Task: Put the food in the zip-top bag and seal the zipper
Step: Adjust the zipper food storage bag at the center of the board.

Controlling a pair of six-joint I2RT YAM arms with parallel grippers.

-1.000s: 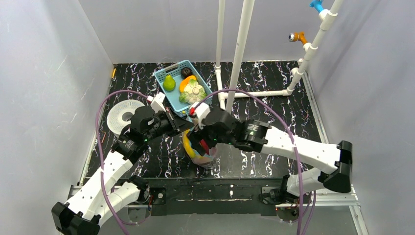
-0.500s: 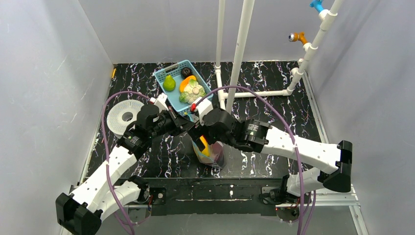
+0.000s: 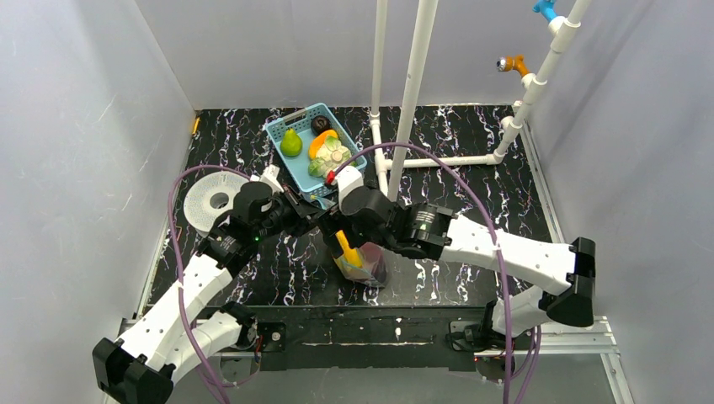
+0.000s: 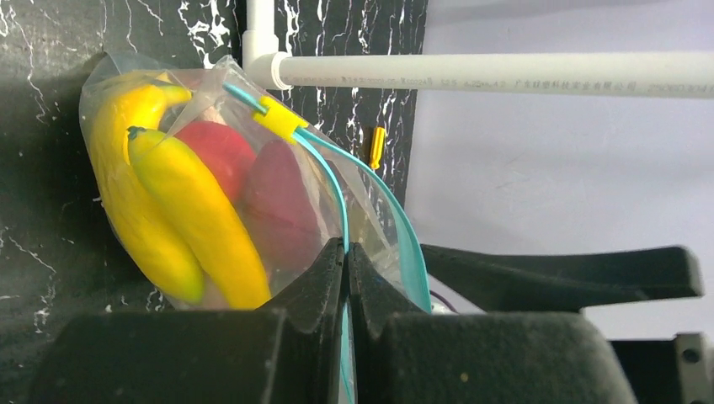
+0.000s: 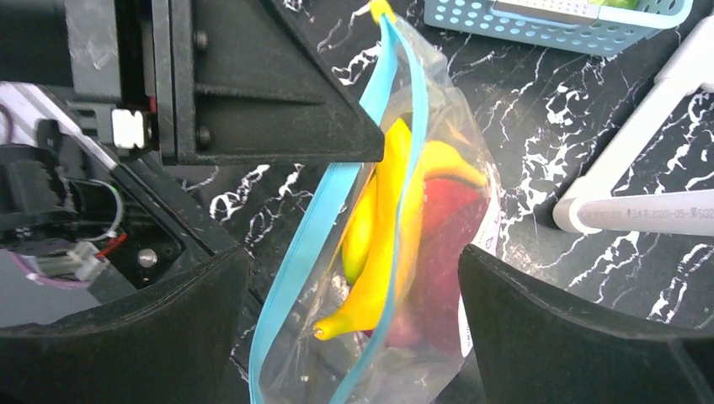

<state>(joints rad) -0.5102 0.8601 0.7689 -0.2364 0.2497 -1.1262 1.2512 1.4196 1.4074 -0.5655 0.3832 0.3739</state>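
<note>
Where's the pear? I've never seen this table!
Look at the light-blue basket at the back of the black table. The pear sits at its left side, the only plain green fruit, beside an orange piece and pale cabbage.

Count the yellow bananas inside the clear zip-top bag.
2. First banana curves along the zip-top bag's left edge in the left wrist view; second banana lies just right of it, against the red food. Others may be hidden behind.

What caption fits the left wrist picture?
Left fingers pinch the zipper of a bag holding bananas and red fruit.
</note>
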